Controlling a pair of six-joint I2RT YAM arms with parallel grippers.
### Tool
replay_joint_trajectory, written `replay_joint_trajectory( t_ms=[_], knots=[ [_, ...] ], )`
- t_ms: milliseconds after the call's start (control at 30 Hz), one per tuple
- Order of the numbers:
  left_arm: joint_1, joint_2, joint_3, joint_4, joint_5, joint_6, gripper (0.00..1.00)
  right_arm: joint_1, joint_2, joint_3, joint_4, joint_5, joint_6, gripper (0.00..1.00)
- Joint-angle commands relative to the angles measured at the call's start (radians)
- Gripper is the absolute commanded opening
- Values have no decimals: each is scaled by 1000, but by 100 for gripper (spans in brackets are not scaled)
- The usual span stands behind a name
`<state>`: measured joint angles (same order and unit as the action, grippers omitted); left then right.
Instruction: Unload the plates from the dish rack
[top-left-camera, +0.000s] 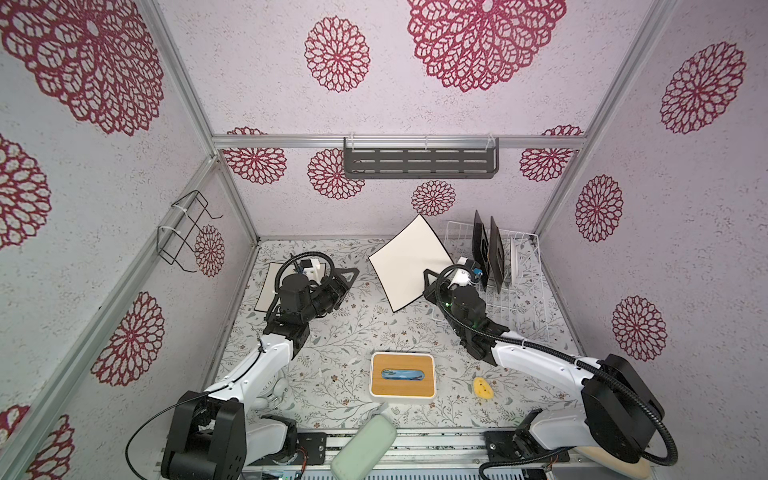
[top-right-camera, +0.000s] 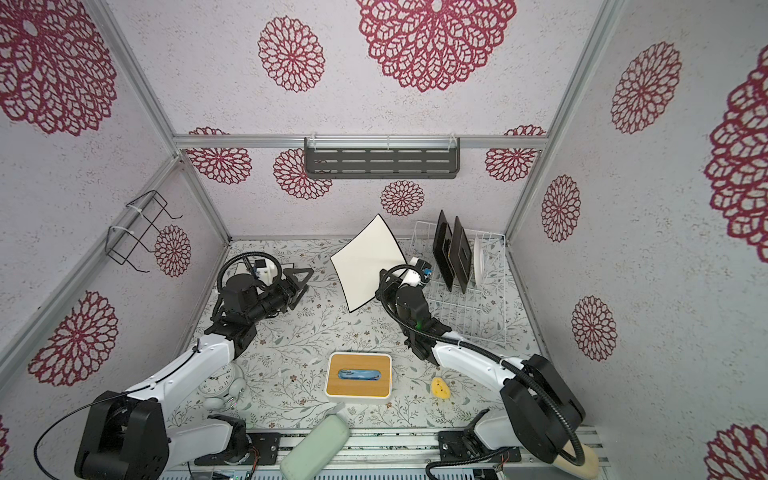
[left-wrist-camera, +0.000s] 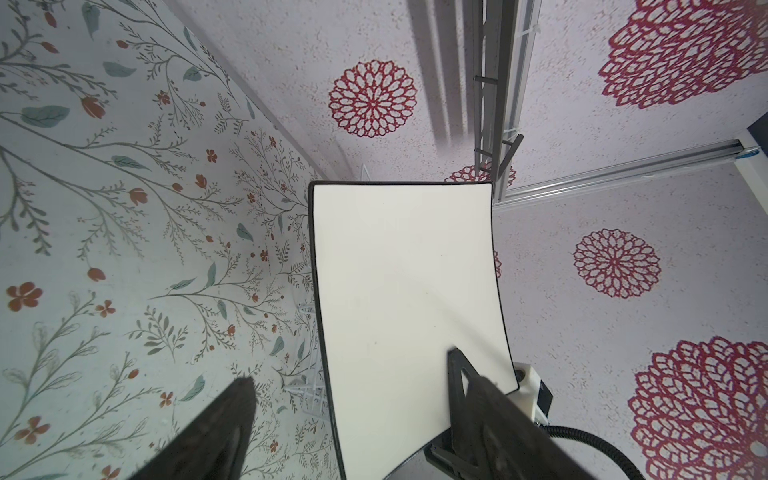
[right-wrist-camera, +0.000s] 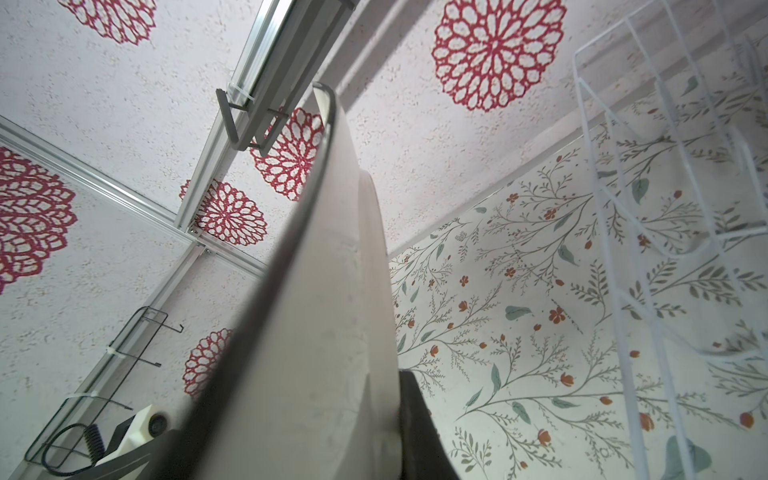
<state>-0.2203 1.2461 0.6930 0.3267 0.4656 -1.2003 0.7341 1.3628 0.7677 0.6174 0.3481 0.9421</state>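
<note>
My right gripper (top-left-camera: 430, 276) is shut on the right corner of a cream-white square plate (top-left-camera: 409, 262), which it holds tilted in the air left of the dish rack (top-left-camera: 519, 324). In the right wrist view the plate (right-wrist-camera: 316, 332) is seen edge-on between the fingers. My left gripper (top-left-camera: 348, 279) is open and points at the plate's near edge (left-wrist-camera: 407, 291), a short way from it. Two dark square plates (top-left-camera: 482, 249) (top-left-camera: 496, 253) and a round white plate (top-left-camera: 514, 259) stand upright in the rack. Another cream square plate (top-left-camera: 268, 291) lies flat on the table under my left arm.
A white box with a bamboo top (top-left-camera: 402, 376) sits at the front middle, with a small yellow object (top-left-camera: 483, 388) to its right. An alarm clock (top-right-camera: 216, 384) stands by the left arm's base. A dark grey slotted shelf (top-left-camera: 419, 160) hangs on the back wall and a black wire bracket (top-left-camera: 187, 232) on the left wall.
</note>
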Motion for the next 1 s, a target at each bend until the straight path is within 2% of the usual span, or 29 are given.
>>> replay_joint_trajectory(
  t_ms=[0, 233, 433, 667, 800, 967],
  knots=[
    [-14, 15, -16, 39, 11, 6, 84, 4, -35, 22, 316, -31, 110, 0],
    [-17, 34, -25, 85, 65, 16, 84, 2, 8, 3, 411, -99, 189, 0],
    [-25, 51, -48, 132, 27, -8, 84, 3, 37, -5, 488, -127, 230, 0],
    [-27, 103, -63, 246, 44, -36, 81, 2, 81, -7, 562, -158, 298, 0],
    [-26, 150, -59, 358, 91, -70, 78, 2, 104, 14, 567, -216, 325, 0],
    [-27, 182, -44, 380, 94, -72, 62, 2, 128, 19, 616, -243, 367, 0]
  ],
)
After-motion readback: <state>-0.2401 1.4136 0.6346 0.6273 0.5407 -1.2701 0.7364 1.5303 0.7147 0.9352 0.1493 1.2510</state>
